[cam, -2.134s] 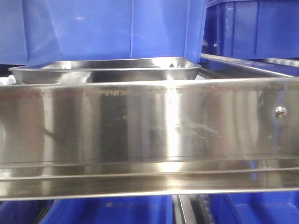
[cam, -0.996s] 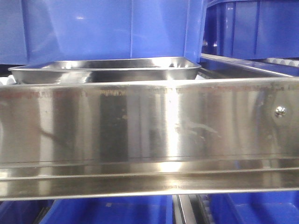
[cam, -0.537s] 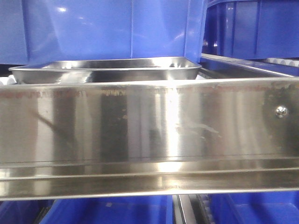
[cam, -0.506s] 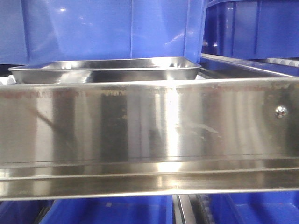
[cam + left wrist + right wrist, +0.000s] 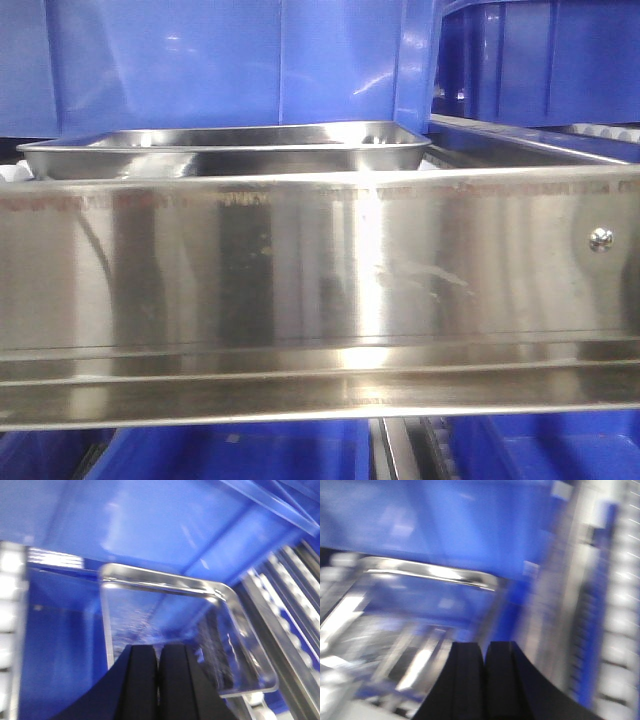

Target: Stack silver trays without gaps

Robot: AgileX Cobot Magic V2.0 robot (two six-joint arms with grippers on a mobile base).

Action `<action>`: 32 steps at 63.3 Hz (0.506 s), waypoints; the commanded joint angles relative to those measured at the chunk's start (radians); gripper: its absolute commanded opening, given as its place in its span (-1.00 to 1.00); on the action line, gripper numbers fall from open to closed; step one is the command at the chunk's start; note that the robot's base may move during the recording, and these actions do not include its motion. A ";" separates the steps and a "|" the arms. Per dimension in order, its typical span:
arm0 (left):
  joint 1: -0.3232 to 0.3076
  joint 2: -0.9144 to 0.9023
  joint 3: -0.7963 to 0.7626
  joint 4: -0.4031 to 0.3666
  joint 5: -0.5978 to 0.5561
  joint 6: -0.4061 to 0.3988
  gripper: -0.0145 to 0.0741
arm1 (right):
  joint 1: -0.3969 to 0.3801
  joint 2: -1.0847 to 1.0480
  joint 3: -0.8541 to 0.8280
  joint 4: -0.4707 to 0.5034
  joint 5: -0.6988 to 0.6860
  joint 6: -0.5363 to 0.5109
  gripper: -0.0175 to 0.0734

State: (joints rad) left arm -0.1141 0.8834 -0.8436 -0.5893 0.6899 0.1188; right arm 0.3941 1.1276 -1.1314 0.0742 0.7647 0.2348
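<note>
A silver tray [image 5: 225, 150] lies just behind the steel rail, in front of a blue bin; only its rim and far wall show in the front view. Neither gripper appears in that view. In the left wrist view the tray [image 5: 170, 615] lies below and ahead, its bottom mirroring blue. My left gripper [image 5: 158, 652] hovers over its near edge, the black fingers pressed together with nothing between them. The right wrist view is blurred. There the tray [image 5: 420, 615] sits to the left with its bright far rim, and my right gripper [image 5: 485, 650] is shut and empty by its right side.
A long steel rail [image 5: 320, 270] with a screw [image 5: 600, 238] fills the front view. Blue plastic bins [image 5: 240, 60] stand behind and to the right of the tray, with more below the rail. White rollers [image 5: 10, 600] run along the left, and roller tracks [image 5: 620, 630] along the right.
The tray stays where it was in the front view. Only the dark reflections on the steel rail have shifted slightly.
</note>
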 commanded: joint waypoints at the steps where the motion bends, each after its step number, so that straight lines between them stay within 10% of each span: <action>1: -0.042 -0.001 -0.009 0.012 -0.051 0.013 -0.69 | 0.061 0.020 -0.009 -0.162 -0.025 0.160 -0.73; 17: -0.123 0.046 -0.009 0.038 -0.180 0.011 -0.69 | 0.249 0.148 -0.011 -0.390 0.022 0.351 -0.73; 32: -0.128 0.119 -0.009 0.088 -0.179 0.011 -0.68 | 0.282 0.189 -0.011 -0.406 -0.050 0.365 -0.73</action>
State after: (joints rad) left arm -0.2361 0.9921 -0.8442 -0.5112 0.5329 0.1269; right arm 0.6744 1.3166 -1.1352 -0.2972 0.7500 0.5922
